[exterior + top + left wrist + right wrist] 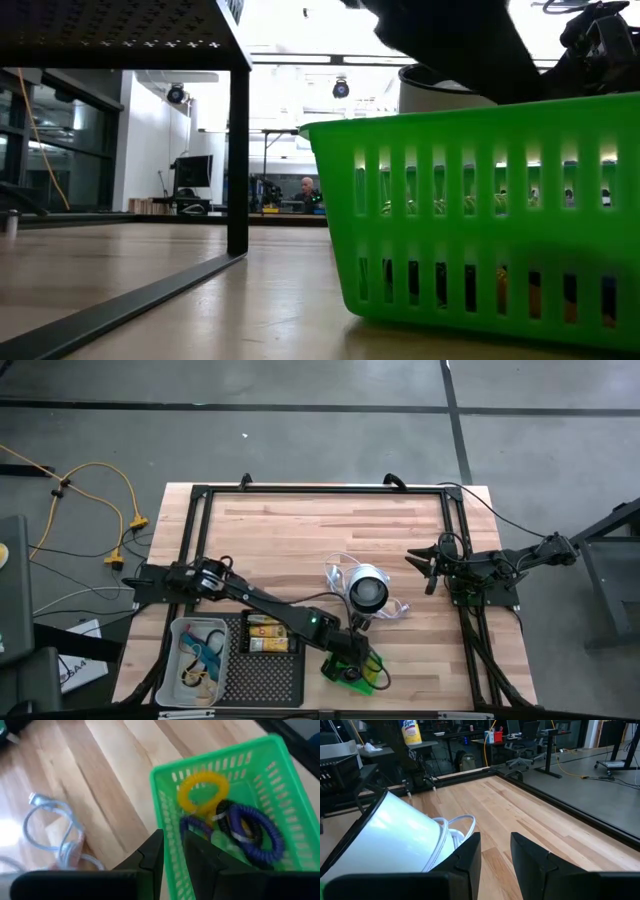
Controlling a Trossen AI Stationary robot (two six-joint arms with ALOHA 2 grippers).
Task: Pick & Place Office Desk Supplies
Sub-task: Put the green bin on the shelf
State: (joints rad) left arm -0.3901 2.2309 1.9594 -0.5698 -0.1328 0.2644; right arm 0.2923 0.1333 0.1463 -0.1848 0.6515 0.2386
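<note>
- The wooden table (300,530) carries three trays along its near edge, with the round white-and-black object (367,590) and its white cord near the middle.
- The left arm reaches across the trays; the left gripper (352,651) hangs over the green tray (372,672), its fingers a narrow gap apart, both above the tray's rim, as the left wrist view shows.
- The right gripper (428,565) waits well apart at the table's right side, fingers parted and holding nothing.
- The black tray (262,672) already holds the yellow-and-white packs (268,633); the clear tray (184,678) holds blue- and dark-handled tools.
- Inside the green tray lie a yellow loop (202,791), a purple loop (260,835) and a dark one beside it.
- No loose supplies show on the bare wood, so the sorting looks mostly done.
</note>
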